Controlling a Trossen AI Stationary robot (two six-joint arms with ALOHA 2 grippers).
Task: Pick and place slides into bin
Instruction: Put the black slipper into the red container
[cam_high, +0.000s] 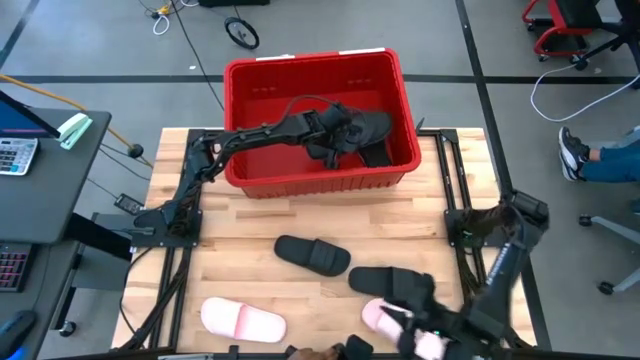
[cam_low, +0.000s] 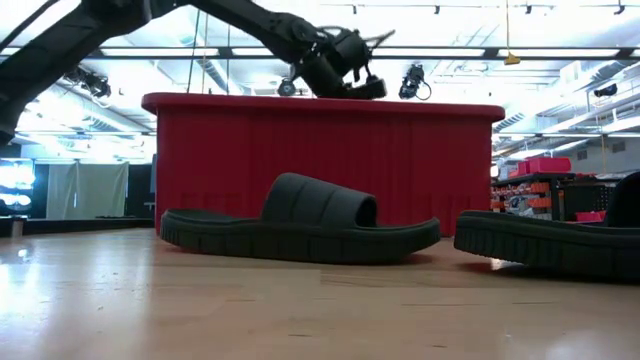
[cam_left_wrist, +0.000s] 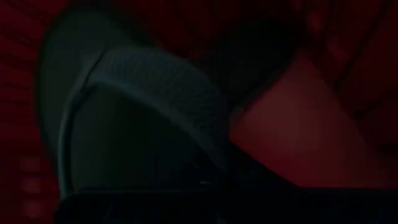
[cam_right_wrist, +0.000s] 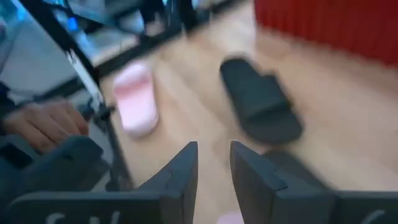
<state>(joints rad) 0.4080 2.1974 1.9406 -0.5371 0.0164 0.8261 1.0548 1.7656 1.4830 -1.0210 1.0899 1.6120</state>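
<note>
Fingers (cam_right_wrist: 183, 171) of the right gripper (cam_right_wrist: 214, 149) stand narrowly parted, bare wood showing through the gap and only a sliver of pink low between them. That sliver belongs to the pink slide (cam_high: 378, 315) right under the gripper at the table's near edge. Whether the pads touch it I cannot tell. My read: this is the pick step for that slide, and the next move calls for a settled drop onto its strap or edge before closing, then a long carry to the bin.

Just ahead of those fingers, a black slide (cam_high: 385, 280) lies close. Beyond it is a second black slide (cam_right_wrist: 261, 109), its long axis running across the table, roughly along the bin's near wall. The low view has it side-on, sole flat, strap up. Off to one side of the fingers, well apart, the other pink slide (cam_right_wrist: 137, 102) lies flat too, its long axis also across the table. A person's hand (cam_right_wrist: 43, 124) rests near the frame at the table's edge, so watch that.

Farthest out, the red bin (cam_high: 310, 65) already holds black slides (cam_high: 375, 130). The left gripper (cam_high: 335, 135) is over them with its fingers closed tight. One slide (cam_left_wrist: 143, 93) fills the space directly ahead of it, strap up. Whether it is pinched, I cannot tell.
</note>
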